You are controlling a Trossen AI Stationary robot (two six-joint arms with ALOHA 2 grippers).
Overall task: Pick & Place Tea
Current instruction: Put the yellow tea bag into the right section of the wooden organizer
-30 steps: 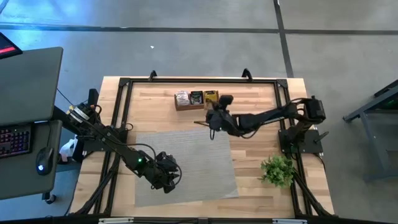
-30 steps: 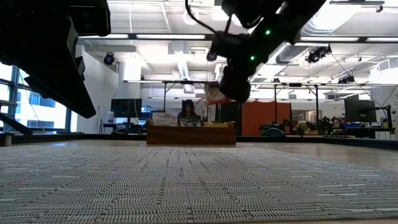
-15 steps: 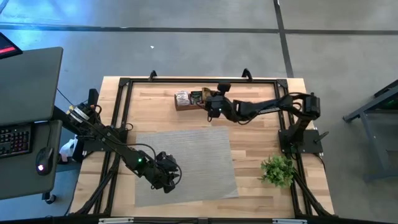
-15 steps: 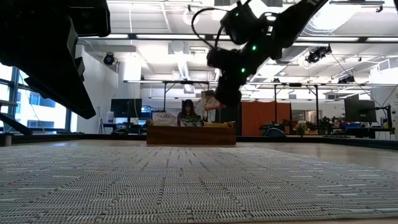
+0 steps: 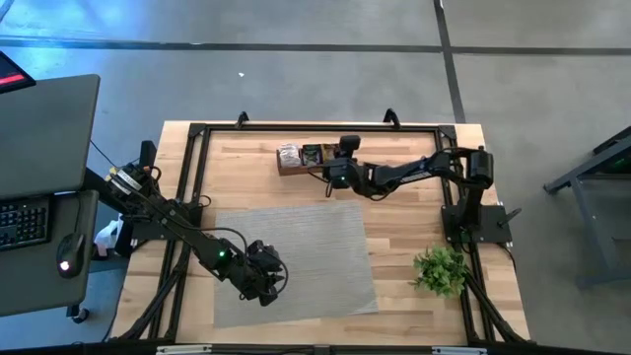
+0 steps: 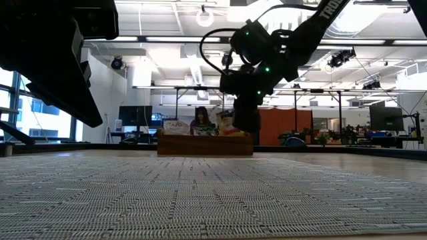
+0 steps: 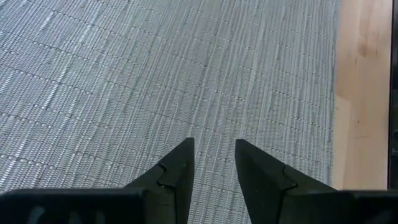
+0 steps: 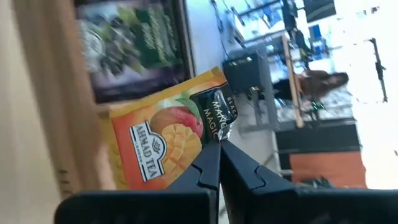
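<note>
A wooden tea box point(image 5: 308, 158) stands at the table's far edge with sachets upright in it. In the right wrist view a dark sachet point(image 8: 134, 43) stands in the box beside an orange mango sachet point(image 8: 165, 140). My right gripper point(image 5: 335, 172) point(image 8: 219, 152) is at the box's right end, shut on the orange sachet. The low view shows that gripper point(image 6: 244, 124) just above the box point(image 6: 205, 144). My left gripper point(image 5: 266, 281) point(image 7: 212, 155) hovers open over the grey mat point(image 5: 296, 251), touching nothing. My right gripper pinches the orange sachet by one corner point(image 8: 222, 127) between the ends of its two fingers. The fingers come from the table's near side, slanting toward the box. The sachet stands face-on at the box's right end; the box wall hides its far edge.
A small green plant point(image 5: 441, 268) stands near the table's right near corner. Black frame rails point(image 5: 192, 177) run along the table edges. The grey mat covers the table's middle and near part. Beyond the far edge, a person point(image 6: 200, 119) sits at a desk in the room.
My right gripper, shut on the orange sachet, has moved from over the mat's far edge toward the table's far edge, then lowered to the box's right end. The arm has stretched out and the sachet has come down to the box.
</note>
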